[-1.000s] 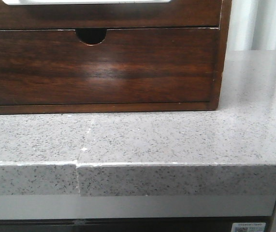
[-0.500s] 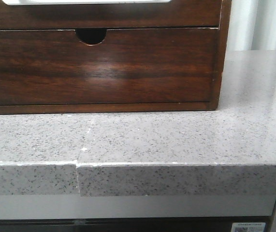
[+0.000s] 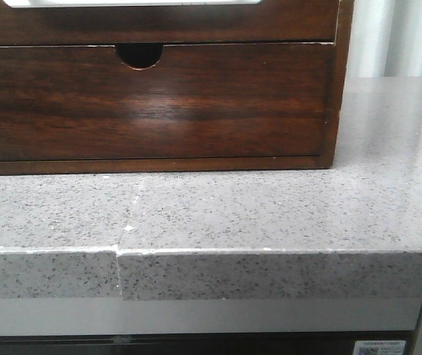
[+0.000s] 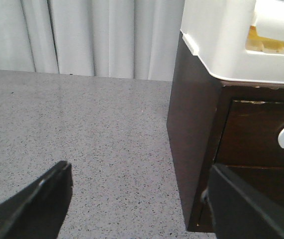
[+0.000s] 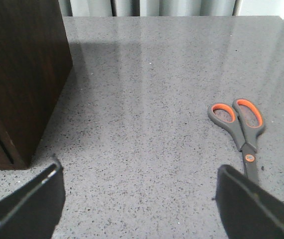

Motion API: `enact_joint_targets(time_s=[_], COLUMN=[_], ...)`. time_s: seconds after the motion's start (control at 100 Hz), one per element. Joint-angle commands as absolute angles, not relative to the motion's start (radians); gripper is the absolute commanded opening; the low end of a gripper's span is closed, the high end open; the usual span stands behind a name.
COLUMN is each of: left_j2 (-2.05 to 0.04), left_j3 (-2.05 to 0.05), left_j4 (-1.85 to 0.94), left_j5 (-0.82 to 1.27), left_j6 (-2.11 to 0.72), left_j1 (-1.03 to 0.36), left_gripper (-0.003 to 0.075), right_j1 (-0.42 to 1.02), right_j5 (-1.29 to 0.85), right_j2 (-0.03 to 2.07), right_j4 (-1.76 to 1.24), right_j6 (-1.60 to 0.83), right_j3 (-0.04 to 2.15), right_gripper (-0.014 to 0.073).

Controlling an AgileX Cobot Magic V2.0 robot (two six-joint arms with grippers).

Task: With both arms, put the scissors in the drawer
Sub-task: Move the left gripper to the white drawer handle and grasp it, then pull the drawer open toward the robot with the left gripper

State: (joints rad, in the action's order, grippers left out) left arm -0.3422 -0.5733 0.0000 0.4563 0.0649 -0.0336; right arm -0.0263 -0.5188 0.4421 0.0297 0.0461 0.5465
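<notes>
Two pincers hang over a grey speckled stone table (image 3: 270,214), and both stand wide open with nothing between their dark fingers.

The right pincer (image 5: 142,199) hovers above bare table. The scissors (image 5: 241,132), grey with orange-lined handle loops, lie flat on the table ahead of it and toward its right-hand finger (image 5: 253,206); the blade end runs down toward that finger and is partly hidden behind it, so I cannot tell whether they touch. The handle loops point away from the pincer. On the pincer's other side stands the side wall of a dark brown wooden cabinet (image 5: 22,74), near the left-hand finger (image 5: 27,206).

The left pincer (image 4: 137,199) is at the cabinet's other side. One finger (image 4: 32,209) is over open table; the other finger (image 4: 251,209) sits in front of the cabinet's lower front corner. Beyond it, the drawer (image 4: 258,132) shows as a glossy dark panel with a pale rounded cut-out at the view's edge. A white plastic bin (image 4: 226,40) rests on top of the cabinet, and pale curtains (image 4: 82,35) hang behind.

From the front, the drawer (image 3: 159,22) is the upper one, only its lower part in view. Below it is a second drawer (image 3: 151,103) with a small half-round notch. No pincer or scissors appear in this view.
</notes>
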Motion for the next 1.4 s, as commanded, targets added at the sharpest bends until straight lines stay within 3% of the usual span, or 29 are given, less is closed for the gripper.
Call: enact_joint_targets(time_s=[0.0, 0.13, 0.4, 0.71, 0.99, 1.39], left_j2=[-0.357, -0.357, -0.367, -0.496, -0.645, -0.877], left_j3=[-0.606, -0.606, -0.56, -0.533, -0.535, -0.536], left_j4=[0.0, -0.086, -0.571, -0.847, -1.315, -1.856], left_j5=[0.372, 0.372, 0.294, 0.367, 0.468, 0.732], left_j6=[0.069, 0.069, 0.069, 0.056, -0.328, -0.85], left_j1=[-0.034, -0.034, -0.034, -0.034, -0.034, -0.034], left_gripper=[0.0547, 0.0546, 0.0547, 0.0542, 0.0398, 0.0396], right_j1=[-0.029, -0.029, -0.029, -0.029, -0.029, -0.029], right_j5=[-0.436, -0.426, -0.426, -0.426, -0.426, -0.426], right_j2=[0.455, 0.455, 0.455, 0.455, 0.455, 0.455], right_j4=[0.039, 0.039, 0.034, 0.032, 0.032, 0.025], right_j6=[0.035, 0.035, 0.035, 0.035, 0.035, 0.035], right_j3=[0.583, 0.583, 0.583, 0.583, 0.583, 0.575], right_gripper=[0.0583, 0.0583, 0.0583, 0.0583, 0.0583, 0.0583])
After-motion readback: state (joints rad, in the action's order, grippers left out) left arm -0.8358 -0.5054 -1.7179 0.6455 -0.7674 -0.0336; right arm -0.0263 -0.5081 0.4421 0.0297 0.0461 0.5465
